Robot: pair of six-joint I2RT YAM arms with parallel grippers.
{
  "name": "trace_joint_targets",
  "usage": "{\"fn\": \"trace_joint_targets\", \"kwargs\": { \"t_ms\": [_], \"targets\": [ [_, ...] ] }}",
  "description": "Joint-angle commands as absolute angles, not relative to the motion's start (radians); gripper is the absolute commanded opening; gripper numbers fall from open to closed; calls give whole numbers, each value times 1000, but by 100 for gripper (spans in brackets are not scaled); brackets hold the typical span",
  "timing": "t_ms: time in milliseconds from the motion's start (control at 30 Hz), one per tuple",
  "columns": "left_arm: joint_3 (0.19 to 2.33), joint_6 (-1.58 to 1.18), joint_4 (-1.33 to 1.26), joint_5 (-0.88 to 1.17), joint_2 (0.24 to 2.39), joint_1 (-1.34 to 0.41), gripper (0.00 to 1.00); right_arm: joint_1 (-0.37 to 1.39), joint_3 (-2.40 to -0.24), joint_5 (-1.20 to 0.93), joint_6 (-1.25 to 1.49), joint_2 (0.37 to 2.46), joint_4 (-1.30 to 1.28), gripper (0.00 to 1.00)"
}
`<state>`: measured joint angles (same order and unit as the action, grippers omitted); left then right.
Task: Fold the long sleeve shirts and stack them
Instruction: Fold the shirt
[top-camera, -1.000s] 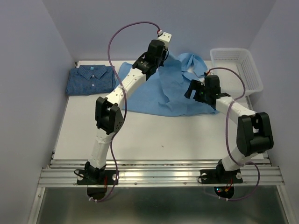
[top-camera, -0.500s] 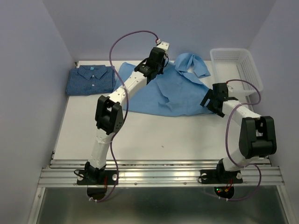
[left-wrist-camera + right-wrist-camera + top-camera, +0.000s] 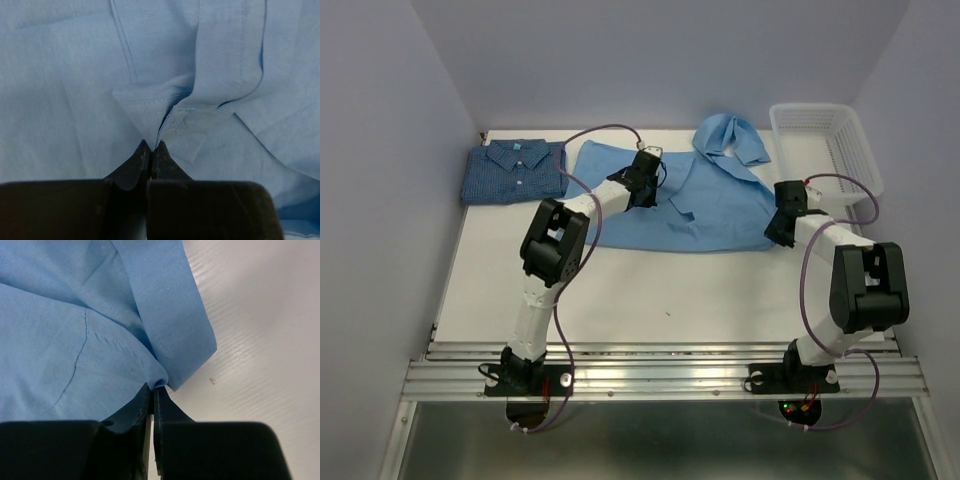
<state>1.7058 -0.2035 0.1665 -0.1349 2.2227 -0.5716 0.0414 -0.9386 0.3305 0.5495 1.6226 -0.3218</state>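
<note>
A light sky-blue long sleeve shirt (image 3: 705,205) lies spread across the middle of the table, its collar and one sleeve bunched toward the back. A darker checked long sleeve shirt (image 3: 515,170) sits folded at the back left. My left gripper (image 3: 642,188) is down on the light shirt's left part, shut on a puckered fold of it (image 3: 165,107). My right gripper (image 3: 777,232) is at the shirt's near right edge, shut on a rolled hem (image 3: 160,381). In the wrist views both grippers, left (image 3: 151,145) and right (image 3: 154,388), show their jaws pressed together with cloth at the tips.
A white mesh basket (image 3: 825,145) stands at the back right corner, just beyond the right arm. Bare white table (image 3: 670,290) runs along the near side and to the right of the hem (image 3: 260,330). Purple cables arc over both arms.
The left arm came down and nearer, laying the lifted light shirt flat on the table. The right gripper moved right to the shirt's edge and went from open to shut on the hem.
</note>
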Motion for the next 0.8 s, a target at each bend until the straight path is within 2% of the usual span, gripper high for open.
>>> {"fn": "trace_joint_targets", "kwargs": {
  "t_ms": [0,200,367,400,433,467,500,533,667,767],
  "targets": [
    [1671,-270,65,-72,2164,-543,0,23,-898,428,515,1531,-318,6],
    [1712,-239,75,-8,2151,-541,0,14,-868,399,526,1529,-344,8],
    [1902,-144,263,51,2120,-541,0,14,-835,465,526,1485,-362,21],
    [1933,-137,291,54,2108,-540,0,14,-828,483,529,1479,-362,33],
    [1942,-129,317,54,2094,-541,0,14,-824,489,535,1473,-362,34],
    [1941,-121,360,52,2059,-541,0,14,-819,494,541,1465,-362,71],
    [1928,-121,374,34,2036,-540,0,14,-816,489,543,1463,-361,95],
    [1887,-123,382,19,2011,-540,0,14,-816,486,548,1460,-360,100],
    [1711,-118,373,-121,1843,-540,0,14,-812,491,552,1437,-359,100],
    [1573,-87,364,-152,1755,-541,0,14,-789,456,554,1358,-312,100]
  ]
}}
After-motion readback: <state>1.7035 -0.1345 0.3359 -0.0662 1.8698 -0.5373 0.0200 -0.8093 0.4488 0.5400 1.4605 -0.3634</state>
